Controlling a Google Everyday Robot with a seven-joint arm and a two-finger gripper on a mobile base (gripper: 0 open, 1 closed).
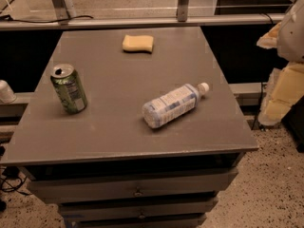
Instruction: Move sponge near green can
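The sponge (138, 43) is pale yellow and lies flat at the far middle of the grey table top (118, 108). The green can (69, 88) stands upright near the table's left edge, with a silver top and a white label patch. My gripper (277, 68) is at the right edge of the view, off the table's right side and well away from both the sponge and the can. Its pale yellow pads (284, 91) stand apart with nothing between them. Part of the gripper is cut off by the edge of the view.
A clear plastic bottle (172, 105) with a white cap lies on its side at the middle right of the table, between my gripper and the can. Drawers (137, 190) sit under the table top. A metal rail (142, 22) runs behind the table.
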